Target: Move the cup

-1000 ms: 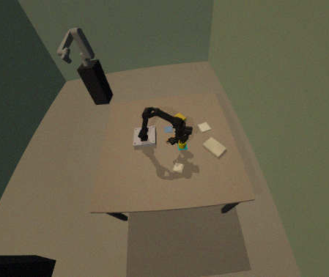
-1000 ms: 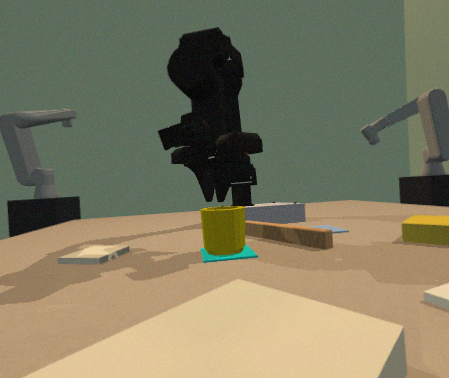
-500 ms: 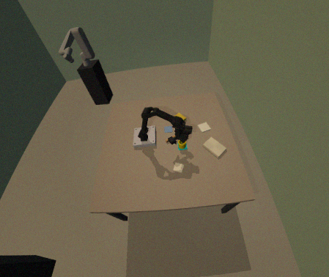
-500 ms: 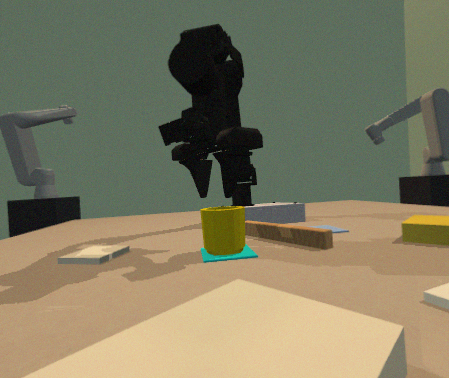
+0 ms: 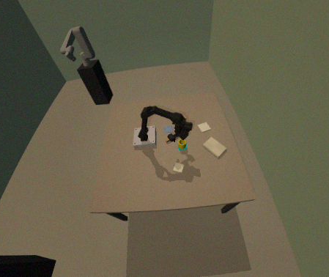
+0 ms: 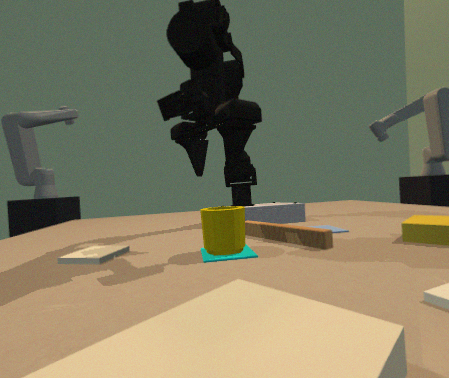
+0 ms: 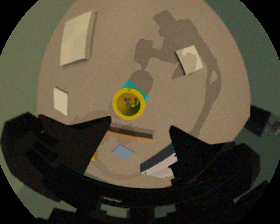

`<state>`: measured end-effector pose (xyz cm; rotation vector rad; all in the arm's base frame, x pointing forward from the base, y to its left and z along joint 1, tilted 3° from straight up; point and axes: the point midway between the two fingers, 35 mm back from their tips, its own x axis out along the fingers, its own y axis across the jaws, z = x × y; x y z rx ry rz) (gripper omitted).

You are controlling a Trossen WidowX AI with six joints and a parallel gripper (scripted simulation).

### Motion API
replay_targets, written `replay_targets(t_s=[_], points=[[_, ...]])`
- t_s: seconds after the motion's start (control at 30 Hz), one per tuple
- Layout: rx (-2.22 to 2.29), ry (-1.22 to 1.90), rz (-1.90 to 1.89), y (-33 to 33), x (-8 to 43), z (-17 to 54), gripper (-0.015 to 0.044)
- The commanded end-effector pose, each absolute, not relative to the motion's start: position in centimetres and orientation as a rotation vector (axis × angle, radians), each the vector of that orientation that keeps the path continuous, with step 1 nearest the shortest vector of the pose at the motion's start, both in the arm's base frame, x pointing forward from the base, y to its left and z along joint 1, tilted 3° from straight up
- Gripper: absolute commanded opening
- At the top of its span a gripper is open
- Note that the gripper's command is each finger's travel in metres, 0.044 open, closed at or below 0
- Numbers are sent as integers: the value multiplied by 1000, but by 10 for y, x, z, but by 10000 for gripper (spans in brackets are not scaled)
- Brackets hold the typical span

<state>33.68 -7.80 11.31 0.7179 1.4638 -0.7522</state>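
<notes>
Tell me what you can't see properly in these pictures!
- Marbles: wrist view shows only small blurry specks inside the cup; their number is unclear. The exterior view hides them behind the cup's wall.
- Teal pad: mostly covered by the cup.
- Blue pad: exterior view, partly behind the wooden block.
- Gripper: top view, too small to see its fingers.

The arm (image 6: 207, 75) hangs raised, its tool (image 6: 219, 167) spread wide, gripping nothing.
</notes>
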Motion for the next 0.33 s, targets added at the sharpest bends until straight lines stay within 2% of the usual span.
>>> replay_targets(t_s=[0.0,0.3], points=[[720,1447,-752,-78,337,131,440],[719,1455,-750,-76,336,134,440]])
